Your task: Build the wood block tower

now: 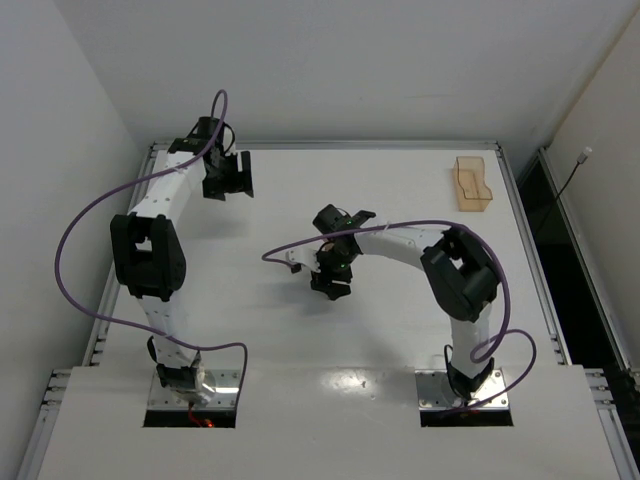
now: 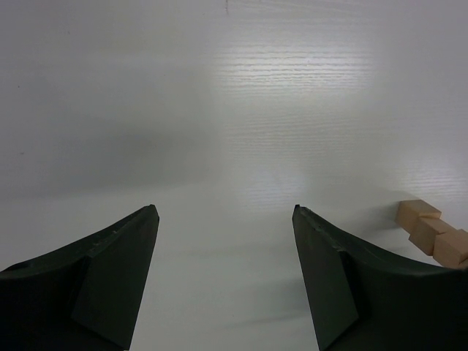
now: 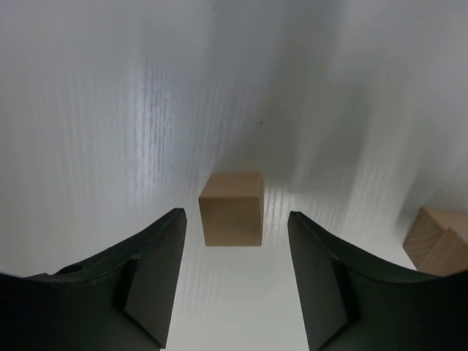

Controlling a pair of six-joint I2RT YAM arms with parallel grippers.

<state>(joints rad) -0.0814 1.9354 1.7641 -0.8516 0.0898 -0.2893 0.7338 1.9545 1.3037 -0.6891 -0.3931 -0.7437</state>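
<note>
Reaching for one wood block

The right gripper (image 3: 235, 218) hangs over a wood block (image 3: 232, 208) on the table (image 3: 110, 110). Its jaws are apart, one on each side, not touching it. The block sits square between them, just past the tips. The left gripper (image 2: 225, 212) is far away, jaws apart, holding nothing. More blocks (image 2: 428, 232) stand stacked in a started tower.
</note>
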